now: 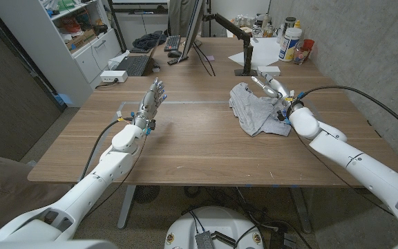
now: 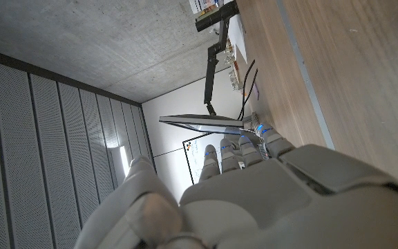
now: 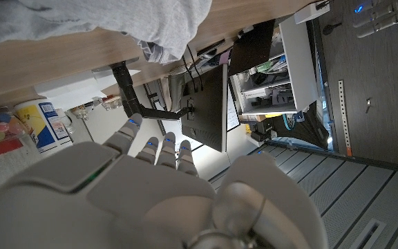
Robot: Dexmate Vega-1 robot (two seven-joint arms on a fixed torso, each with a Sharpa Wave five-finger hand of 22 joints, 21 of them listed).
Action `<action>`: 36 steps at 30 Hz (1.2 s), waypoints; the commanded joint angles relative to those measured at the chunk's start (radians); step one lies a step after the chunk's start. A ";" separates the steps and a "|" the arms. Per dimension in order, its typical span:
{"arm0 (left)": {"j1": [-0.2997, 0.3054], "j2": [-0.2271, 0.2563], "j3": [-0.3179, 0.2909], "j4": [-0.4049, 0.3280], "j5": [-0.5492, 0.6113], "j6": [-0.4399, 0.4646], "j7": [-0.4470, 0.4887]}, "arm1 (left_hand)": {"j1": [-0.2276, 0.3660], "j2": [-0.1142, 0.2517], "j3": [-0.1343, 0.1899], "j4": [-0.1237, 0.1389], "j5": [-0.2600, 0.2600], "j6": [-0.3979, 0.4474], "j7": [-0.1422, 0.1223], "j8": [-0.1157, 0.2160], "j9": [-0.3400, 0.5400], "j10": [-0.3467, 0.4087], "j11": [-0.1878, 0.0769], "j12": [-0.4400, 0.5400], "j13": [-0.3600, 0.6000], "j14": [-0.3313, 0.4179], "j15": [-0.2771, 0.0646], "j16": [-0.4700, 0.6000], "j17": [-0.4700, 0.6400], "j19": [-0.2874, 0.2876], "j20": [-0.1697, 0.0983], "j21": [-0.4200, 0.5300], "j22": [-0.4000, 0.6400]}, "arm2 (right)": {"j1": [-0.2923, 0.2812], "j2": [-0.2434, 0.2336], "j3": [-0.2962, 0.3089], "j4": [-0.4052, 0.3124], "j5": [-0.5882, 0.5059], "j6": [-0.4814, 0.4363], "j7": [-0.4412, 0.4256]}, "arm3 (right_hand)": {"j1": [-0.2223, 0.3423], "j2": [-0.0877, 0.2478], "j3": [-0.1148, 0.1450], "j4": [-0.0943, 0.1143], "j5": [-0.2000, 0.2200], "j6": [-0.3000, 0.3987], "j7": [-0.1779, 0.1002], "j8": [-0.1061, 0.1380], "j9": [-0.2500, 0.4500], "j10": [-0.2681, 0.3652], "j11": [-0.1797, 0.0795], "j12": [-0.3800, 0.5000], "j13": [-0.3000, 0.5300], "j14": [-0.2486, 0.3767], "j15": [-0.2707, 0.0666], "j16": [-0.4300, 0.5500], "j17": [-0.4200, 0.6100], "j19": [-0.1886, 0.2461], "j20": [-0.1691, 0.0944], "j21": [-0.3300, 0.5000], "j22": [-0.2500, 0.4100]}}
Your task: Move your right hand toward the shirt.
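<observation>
A crumpled grey shirt (image 1: 252,109) lies on the wooden table (image 1: 192,142), right of its middle. My right hand (image 1: 275,88) hovers at the shirt's far right edge, fingers stretched out and apart, holding nothing. In the right wrist view the shirt (image 3: 102,21) lies on the table at the top left. My left hand (image 1: 152,100) stands upright over the table's left half, fingers extended, with nothing in it; in the left wrist view its fingers (image 2: 244,149) point along the table.
A black monitor arm base (image 1: 244,59) and white papers (image 1: 264,50) stand behind the shirt. Bottles and jars (image 1: 292,40) sit at the far right corner. A laptop (image 1: 131,66), keyboard (image 1: 173,43) and cables lie at the far left.
</observation>
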 commanded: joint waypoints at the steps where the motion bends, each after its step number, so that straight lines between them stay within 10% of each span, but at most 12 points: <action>1: 0.017 0.006 -0.001 -0.024 0.002 0.006 0.008 | 0.011 0.002 0.006 -0.002 0.002 0.006 -0.001 0.003 0.004 -0.006 -0.004 0.002 0.006 -0.009 0.003 0.006 0.004 -0.007 0.006 0.004 0.002 | -0.002 -0.023 -0.019 -0.040 -0.112 -0.074 -0.037 | 0.002 -0.007 -0.006 -0.002 -0.003 0.002 0.005 0.004 0.004 -0.005 0.002 0.003 0.002 -0.004 0.001 0.004 0.003 0.000 -0.001 0.003 0.004; 36: -0.004 0.013 -0.005 0.003 -0.003 -0.002 -0.023 | 0.014 0.003 0.007 -0.006 0.002 0.007 -0.002 0.002 0.004 -0.005 -0.004 0.002 0.006 -0.010 0.001 0.006 0.004 -0.007 0.006 0.005 0.002 | 0.072 -0.053 -0.134 -0.107 -0.399 -0.283 0.005 | -0.005 -0.008 -0.009 0.000 -0.007 -0.003 -0.002 0.001 0.005 -0.023 -0.001 -0.001 0.002 -0.021 -0.002 0.002 0.005 -0.012 0.001 0.001 0.004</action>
